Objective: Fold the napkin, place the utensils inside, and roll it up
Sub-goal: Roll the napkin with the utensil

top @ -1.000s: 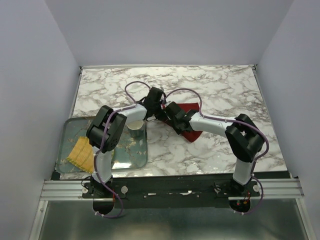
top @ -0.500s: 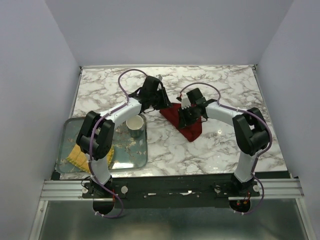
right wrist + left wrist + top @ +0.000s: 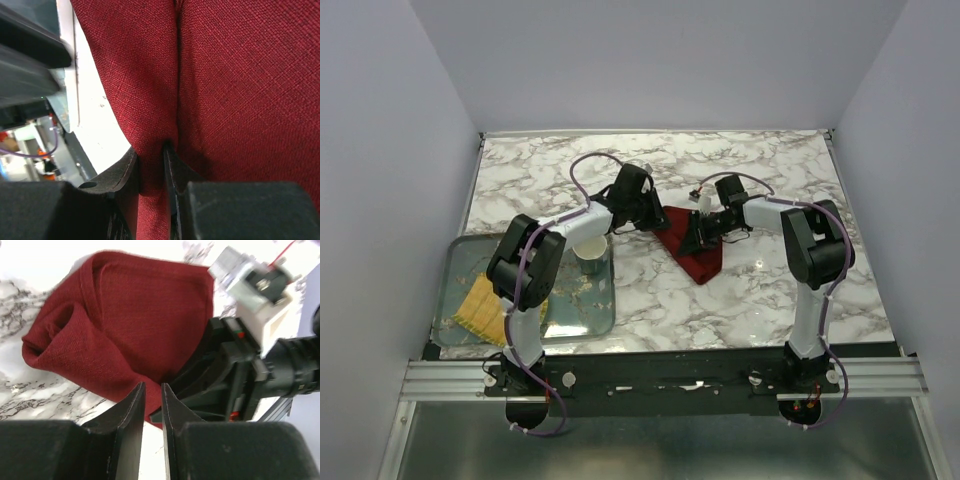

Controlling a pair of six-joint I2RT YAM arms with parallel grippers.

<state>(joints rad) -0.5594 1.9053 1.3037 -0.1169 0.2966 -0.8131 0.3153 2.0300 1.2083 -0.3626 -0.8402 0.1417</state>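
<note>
Turned in place, the right gripper (image 3: 151, 150) pinches a fold of the napkin (image 3: 225, 75); the left gripper (image 3: 152, 387) is narrow, seemingly empty. Folding underway; utensils unseen, rolling undone.

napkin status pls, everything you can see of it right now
The napkin is a plain dark red woven cloth lying on the marble table between the two arms. It is folded over into a rough triangle, its point toward the arms' bases. In the left wrist view one end is bunched into a soft roll. The right hand pinches a raised pleat of it between its fingers. The left hand sits at its edge, fingers nearly together; whether it grips cloth is unclear.
</note>
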